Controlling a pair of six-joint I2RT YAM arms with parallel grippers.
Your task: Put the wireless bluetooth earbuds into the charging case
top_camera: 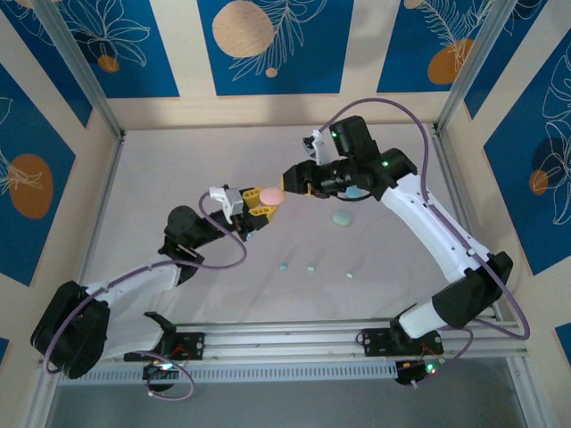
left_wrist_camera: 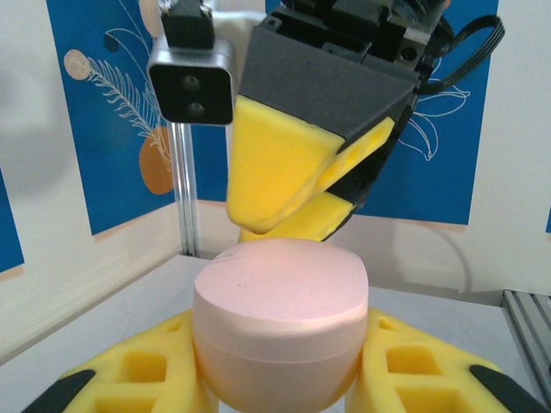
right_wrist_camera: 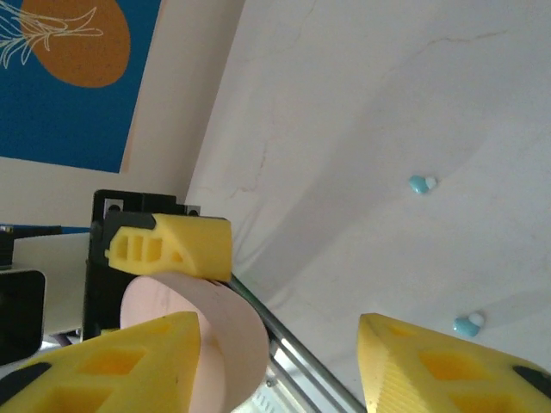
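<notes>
Four tiny earbuds point(top_camera: 284, 266) lie loose on the table point(top_camera: 161, 178), at roughly 5 o'clock from the left gripper point(top_camera: 260, 205), which is clamped on a pink case point(top_camera: 270, 194) (its lid closed). Just past it at 1 o'clock, the right gripper point(top_camera: 299, 176) is spread wide with nothing gripped, one finger possibly touching the case.

The pale matte counter point(top_camera: 178, 169) carries a pale mint rounded plastic case point(top_camera: 343, 218) at 3 o'clock from its middle. Toward 5 o'clock, three tiny rounded plastic buds lie apart in a row: a light blue bud point(top_camera: 284, 266), a whitish bud point(top_camera: 310, 267) and a mint bud point(top_camera: 351, 275).
</notes>
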